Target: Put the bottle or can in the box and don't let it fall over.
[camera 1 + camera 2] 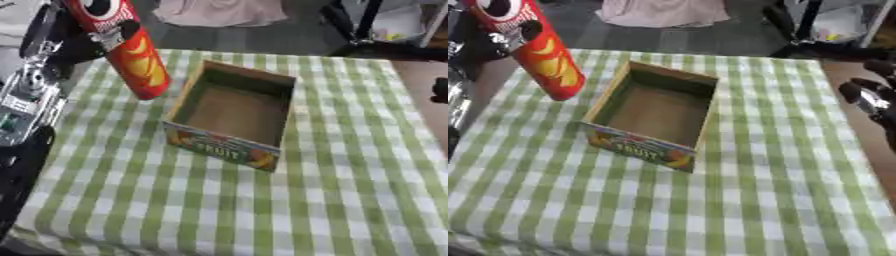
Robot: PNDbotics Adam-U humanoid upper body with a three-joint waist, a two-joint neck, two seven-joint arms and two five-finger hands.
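Tabletop: green-white check cloth. Box: open, empty, front panel reads "FRUIT". Can: red tube, chip picture, tilted, aloft just left of box, clasped in left hand. Step: carry. Next: shift over box, straighten, lower. Right hand: far right edge; finger state unclear.

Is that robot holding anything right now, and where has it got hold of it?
Yes: its left hand holds the red chip can around its upper part, black fingers wrapped across the label. The right hand, at the table's right edge, holds nothing.
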